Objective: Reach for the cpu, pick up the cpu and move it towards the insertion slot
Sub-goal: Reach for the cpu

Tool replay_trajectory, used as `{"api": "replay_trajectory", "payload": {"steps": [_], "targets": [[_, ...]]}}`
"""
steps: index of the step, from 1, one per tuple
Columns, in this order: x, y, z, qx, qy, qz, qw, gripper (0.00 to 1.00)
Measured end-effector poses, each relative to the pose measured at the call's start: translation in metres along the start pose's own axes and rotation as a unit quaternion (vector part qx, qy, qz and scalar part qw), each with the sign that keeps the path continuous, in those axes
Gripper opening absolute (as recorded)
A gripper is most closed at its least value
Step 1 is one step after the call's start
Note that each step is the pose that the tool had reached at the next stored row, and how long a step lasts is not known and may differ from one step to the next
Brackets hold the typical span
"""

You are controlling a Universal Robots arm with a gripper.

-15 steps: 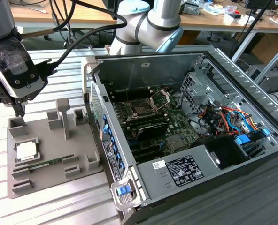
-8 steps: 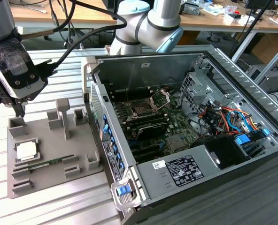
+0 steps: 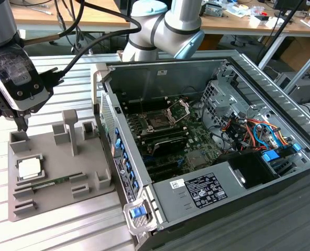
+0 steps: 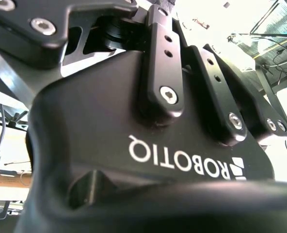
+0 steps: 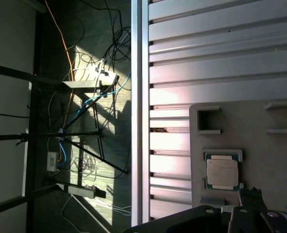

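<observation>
The cpu (image 3: 29,168), a flat pale metallic square, lies in a recess of the grey plastic tray (image 3: 49,201) near its edge, with bare ribbed aluminium tabletop (image 3: 66,222) beyond. The hand (image 3: 22,124) hangs above the tray's far corner, apart from the cpu; it is shut, with nothing in it. A thin green memory stick (image 3: 47,184) lies just beside the cpu. The insertion slot (image 3: 157,121), silver-framed with its plate raised, sits inside the open computer case (image 3: 160,78), walled on all sides.
</observation>
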State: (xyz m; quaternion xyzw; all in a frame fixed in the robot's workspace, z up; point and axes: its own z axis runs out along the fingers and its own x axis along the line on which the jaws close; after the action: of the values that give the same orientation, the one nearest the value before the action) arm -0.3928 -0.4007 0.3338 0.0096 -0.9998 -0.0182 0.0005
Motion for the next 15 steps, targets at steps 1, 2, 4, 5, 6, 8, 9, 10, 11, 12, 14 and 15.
{"api": "replay_trajectory", "payload": {"steps": [1, 2, 4, 5, 6, 8, 9, 10, 11, 12, 14, 15], "targets": [[0.0001, 0.0000, 0.0003, 0.0000, 0.0000, 0.000, 1.0000, 0.11], [0.0002, 0.0000, 0.0005, 0.0000, 0.0000, 0.000, 1.0000, 0.11], [0.0004, 0.0000, 0.0008, 0.0000, 0.0000, 0.000, 1.0000, 0.11], [0.0005, 0.0000, 0.0009, 0.0000, 0.0000, 0.000, 1.0000, 0.11], [0.0006, 0.0000, 0.0011, 0.0000, 0.0000, 0.000, 1.0000, 0.11], [0.0009, 0.0000, 0.0015, 0.0000, 0.0000, 0.000, 1.0000, 0.11], [0.0010, 0.0000, 0.0016, 0.0000, 0.0000, 0.000, 1.0000, 0.11], [0.0011, 0.0000, 0.0018, 0.0000, 0.0000, 0.000, 1.0000, 0.11], [0.0013, 0.0000, 0.0020, 0.0000, 0.0000, 0.000, 1.0000, 0.11], [0.0015, 0.0000, 0.0022, 0.0000, -0.0001, 0.000, 1.0000, 0.11], [0.0018, 0.0000, 0.0024, 0.0000, -0.0001, 0.000, 1.0000, 0.11], [0.0019, 0.0000, 0.0025, 0.0000, 0.0000, 0.000, 1.0000, 0.11]]}}
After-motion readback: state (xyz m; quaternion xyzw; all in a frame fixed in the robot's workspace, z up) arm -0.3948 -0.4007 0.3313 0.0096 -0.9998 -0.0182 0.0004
